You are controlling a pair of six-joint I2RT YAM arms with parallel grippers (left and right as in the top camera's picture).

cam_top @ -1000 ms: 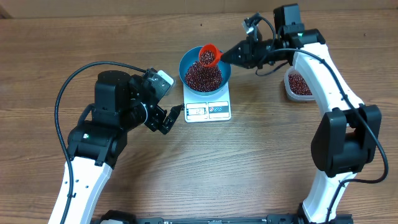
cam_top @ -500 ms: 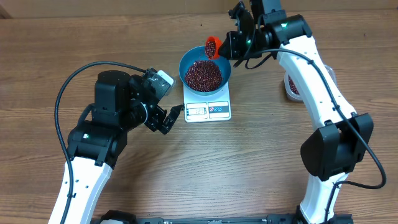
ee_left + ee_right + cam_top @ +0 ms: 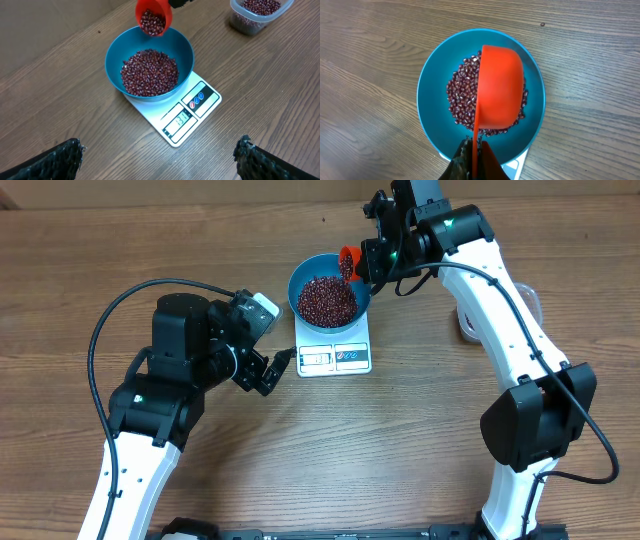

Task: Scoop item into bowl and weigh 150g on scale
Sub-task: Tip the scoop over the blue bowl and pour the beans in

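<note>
Overhead, we see the blue bowl (image 3: 302,278) sitting on the white scale (image 3: 336,358) near the middle of the wooden table (image 3: 200,240), and the bowl covers most of the scale's far part. A heap of dark red-brown beans (image 3: 327,301) lies in the bottom of the bowl, with blue wall showing all around it.

Our right gripper (image 3: 362,264) reaches in from the far right side, its fingers pressed together on the thin handle of an orange scoop (image 3: 347,259). In the right wrist view we look down the handle between the dark fingers (image 3: 457,162). The scoop's smooth outer side faces us there, and it hangs over the right half of the bowl. From the left wrist view the scoop is tipped on its side above the bowl's far rim. Its mouth is turned toward that camera and it has beans inside.

Our left gripper (image 3: 273,372) rests just left of the scale, apart from it and touching nothing. Its fingers are spread wide and show as two dark tips at the bottom corners of the left wrist view.

The scale's display (image 3: 182,119) faces the near side and is lit with digits, but we cannot read them surely. A clear plastic tub (image 3: 245,22) holding more beans stands well to the right of the bowl, partly hidden overhead by the right arm.
</note>
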